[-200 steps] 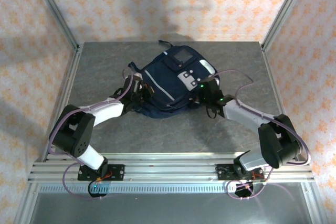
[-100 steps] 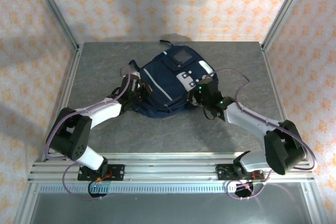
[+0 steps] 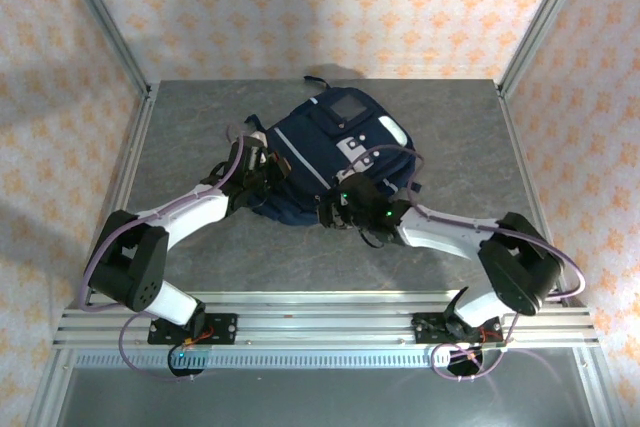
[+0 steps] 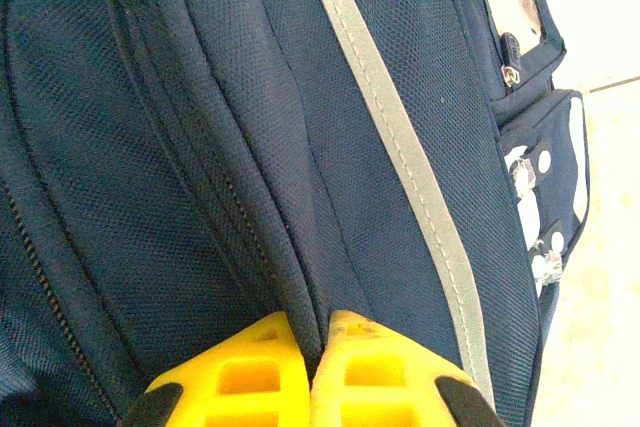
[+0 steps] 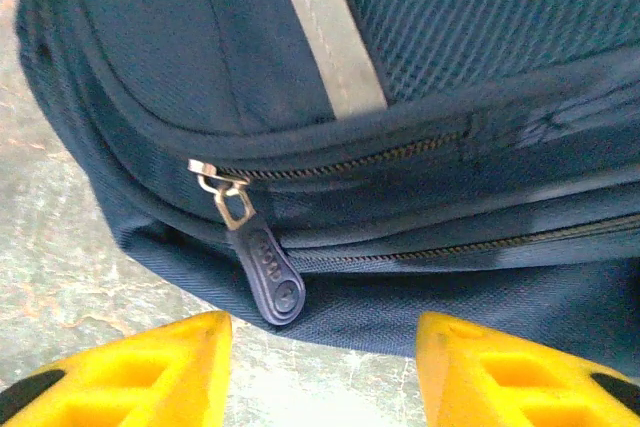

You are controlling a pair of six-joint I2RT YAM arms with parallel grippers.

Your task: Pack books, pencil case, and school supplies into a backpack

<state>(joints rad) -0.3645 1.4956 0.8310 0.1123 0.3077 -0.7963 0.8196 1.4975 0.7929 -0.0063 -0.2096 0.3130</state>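
Bright, even overhead light. Soft shadows on back wall (image 3: 250,7) and under backpack (image 3: 320,162). Left wrist view blown out white at right edge. Right wrist view soft toward right side and bottom.

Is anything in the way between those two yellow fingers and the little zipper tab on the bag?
Nothing visible. The right gripper is open and faces the zipper pull on the backpack directly, with table surface beneath the gap.

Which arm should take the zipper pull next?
Right. The right claw stands open facing the zipper pull, just ahead of its gap; the left claw is shut on a fold of the backpack.
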